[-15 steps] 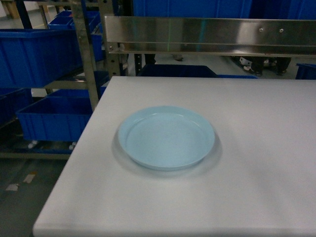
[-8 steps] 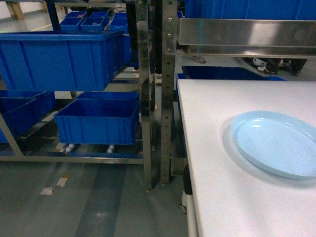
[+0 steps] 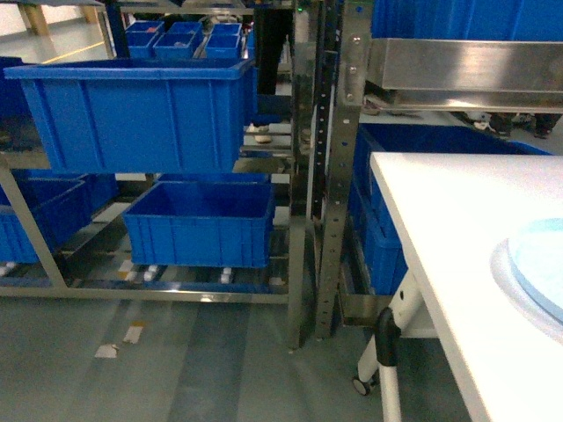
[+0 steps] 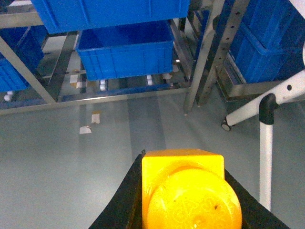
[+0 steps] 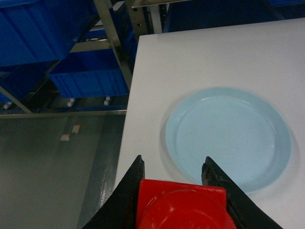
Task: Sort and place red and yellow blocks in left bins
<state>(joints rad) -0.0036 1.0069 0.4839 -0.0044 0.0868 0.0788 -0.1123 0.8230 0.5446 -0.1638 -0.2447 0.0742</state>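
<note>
Left wrist view shows my left gripper (image 4: 183, 200) clamped on the yellow block (image 4: 188, 191) above the floor, my right gripper (image 5: 181, 200) gripping the red block (image 5: 183, 207), so I'd approach the blue bins (image 3: 141, 114) squarely before releasing.

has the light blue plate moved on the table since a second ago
No. The plate has slid from centre to the right edge of the head view, but the table edge slid with it, so the camera is turning left.
</note>
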